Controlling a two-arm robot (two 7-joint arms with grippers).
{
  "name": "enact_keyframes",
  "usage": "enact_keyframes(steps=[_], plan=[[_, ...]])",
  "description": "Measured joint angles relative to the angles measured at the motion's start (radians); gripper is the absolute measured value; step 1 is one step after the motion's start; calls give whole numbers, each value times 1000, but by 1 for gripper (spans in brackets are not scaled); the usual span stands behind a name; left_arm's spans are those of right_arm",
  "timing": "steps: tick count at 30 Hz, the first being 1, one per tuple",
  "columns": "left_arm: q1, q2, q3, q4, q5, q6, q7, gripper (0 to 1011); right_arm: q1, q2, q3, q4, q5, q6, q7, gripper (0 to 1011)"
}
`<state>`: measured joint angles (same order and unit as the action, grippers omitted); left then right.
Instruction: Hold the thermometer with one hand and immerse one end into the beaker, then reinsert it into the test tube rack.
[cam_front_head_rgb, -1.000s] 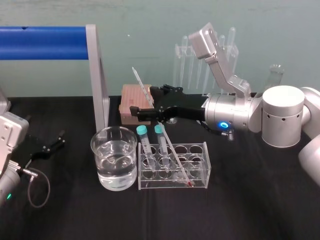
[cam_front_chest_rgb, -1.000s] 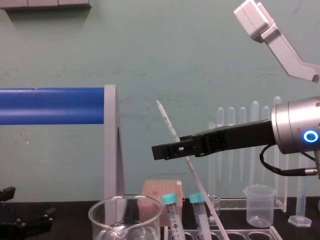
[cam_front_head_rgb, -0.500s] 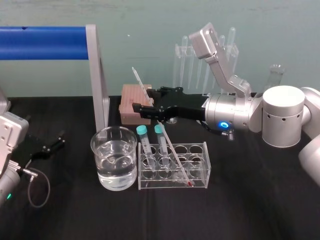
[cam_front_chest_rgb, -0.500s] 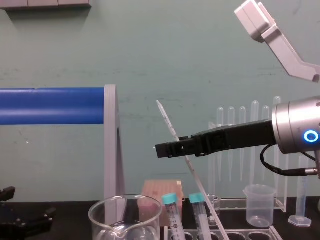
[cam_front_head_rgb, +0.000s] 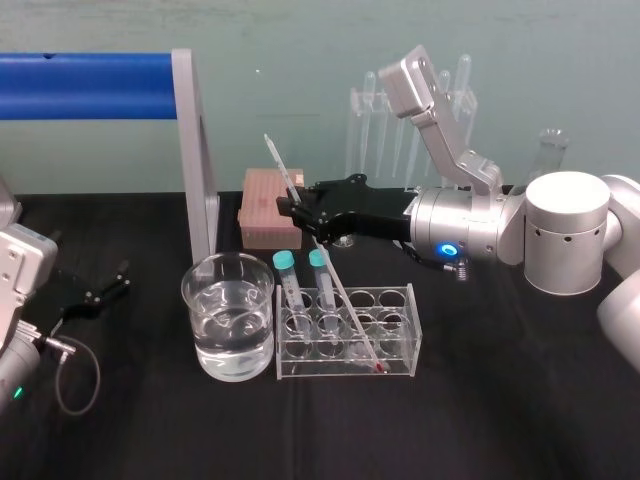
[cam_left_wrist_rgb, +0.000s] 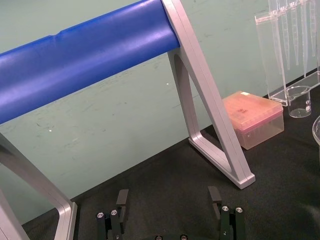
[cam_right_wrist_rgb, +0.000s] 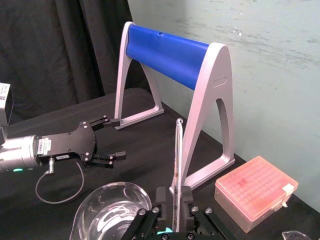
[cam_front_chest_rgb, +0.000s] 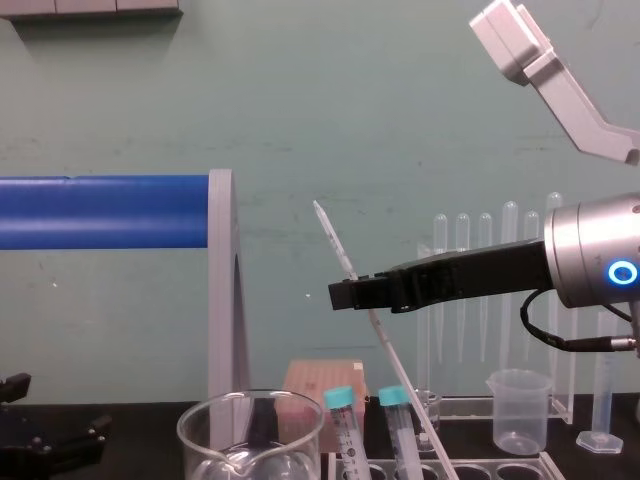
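Even diffuse light, soft shadows, small glints on beaker (cam_front_head_rgb: 200, 312).

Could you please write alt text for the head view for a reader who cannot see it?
The right gripper reaches the upper part of the thermometer, which leans in the test tube rack beside the part-filled beaker; the left gripper rests open at far left.

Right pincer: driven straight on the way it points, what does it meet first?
Past the thermometer it is closing on, the right pincer likely meets the grey frame post; depth unclear.
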<state>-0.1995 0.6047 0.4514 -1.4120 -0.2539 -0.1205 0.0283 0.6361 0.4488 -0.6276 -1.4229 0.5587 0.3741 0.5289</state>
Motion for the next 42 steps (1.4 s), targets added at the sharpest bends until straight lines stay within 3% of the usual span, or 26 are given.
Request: enact_keyframes(steps=[5,17,20,30,33,39,42], plan=[[0,0,0,0,0,0,0,1008,0,0,0,0,0,0,0,87],[0,0,0,0,0,0,0,1008,-18,1,13,-9,15,-17,-4,56],[0,0,0,0,0,0,0,1008,-39,2,32,-25,30,-52,-8,56],[0,0,0,0,0,0,0,1008,-143,35,123,-141,72,-281,6,56],[0,0,0,0,0,0,0,1008,-164,44,154,-178,94,-320,13,56],[0,0,0,0,0,0,0,1008,-153,30,196,-216,153,-362,36,56],[0,0,0,0,0,0,0,1008,-116,1,203,-211,185,-386,55,56]])
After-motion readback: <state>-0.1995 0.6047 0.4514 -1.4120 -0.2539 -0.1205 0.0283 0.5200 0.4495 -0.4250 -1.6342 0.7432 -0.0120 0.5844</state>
